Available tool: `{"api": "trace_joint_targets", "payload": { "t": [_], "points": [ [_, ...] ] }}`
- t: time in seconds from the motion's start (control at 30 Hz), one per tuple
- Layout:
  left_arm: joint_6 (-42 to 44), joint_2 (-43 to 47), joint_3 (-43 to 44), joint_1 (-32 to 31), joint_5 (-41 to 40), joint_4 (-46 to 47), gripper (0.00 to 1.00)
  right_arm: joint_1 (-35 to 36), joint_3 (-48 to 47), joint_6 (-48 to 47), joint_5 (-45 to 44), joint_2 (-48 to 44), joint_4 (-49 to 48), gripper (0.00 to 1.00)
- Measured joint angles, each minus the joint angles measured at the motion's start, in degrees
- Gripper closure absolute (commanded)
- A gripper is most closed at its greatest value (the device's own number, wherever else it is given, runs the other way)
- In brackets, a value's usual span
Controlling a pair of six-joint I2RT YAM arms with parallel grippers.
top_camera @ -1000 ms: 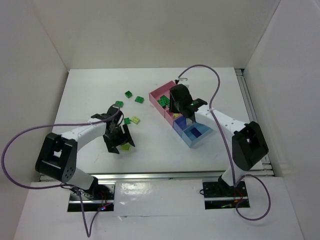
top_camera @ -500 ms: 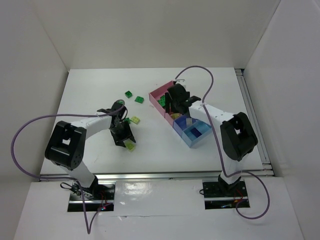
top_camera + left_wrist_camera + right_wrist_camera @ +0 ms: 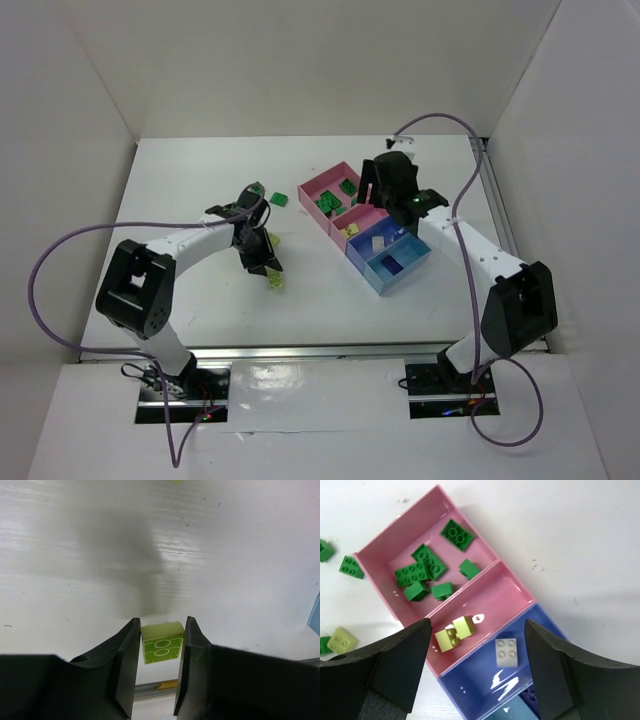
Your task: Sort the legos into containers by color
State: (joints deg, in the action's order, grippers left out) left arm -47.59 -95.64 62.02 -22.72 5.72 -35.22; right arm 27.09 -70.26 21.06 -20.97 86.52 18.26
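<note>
A: State of the left fingers (image 3: pixel 127 662)?

B: Closed on a lime brick (image 3: pixel 161 644), pinched across its sides close to the tips. On the tabletop (image 3: pixel 240 555) or just above it, not decidable which.

A: And the right fingers (image 3: pixel 400 662)?

B: Spread wide, holding nothing, poised over the containers (image 3: pixel 397 525).

A: Likely to go wrong?

B: Judged from the shallow pinch, may twist or slip out in transit. Could also land in the far pink bin (image 3: pixel 406 541) among the dark green, given the shared wall with the lime bin. Possible clash with the right arm above the row, unless cleared first.

A: Contents, far to near?

B: Far pink bin: about six dark green bricks (image 3: pixel 415 572). Second pink bin (image 3: pixel 505 595): two lime bricks (image 3: pixel 454 632). Blue bin (image 3: pixel 470 672): one cream-white brick (image 3: pixel 506 652). Light blue bin (image 3: pixel 385 277): one dark blue brick (image 3: pixel 400 265). Left of the row, loose green bricks (image 3: pixel 351 566) and a loose lime piece (image 3: pixel 342 640).
</note>
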Motion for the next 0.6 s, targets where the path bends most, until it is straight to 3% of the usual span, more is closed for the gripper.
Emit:
{"api": "trace_joint_targets", "payload": {
  "t": [0.27, 0.6],
  "points": [
    [1.1, -2.2, 7.9, -2.8, -0.3, -3.2, 0.86, -3.2, 3.2, 0.0, -0.3, -3.1, 0.6, 0.18],
    [2.6, -16.3, 38.6, -6.8, 2.1, -5.7, 0.86, -5.6, 9.8, 1.9, -0.5, -14.3, 1.1, 0.18]
  ]
}}
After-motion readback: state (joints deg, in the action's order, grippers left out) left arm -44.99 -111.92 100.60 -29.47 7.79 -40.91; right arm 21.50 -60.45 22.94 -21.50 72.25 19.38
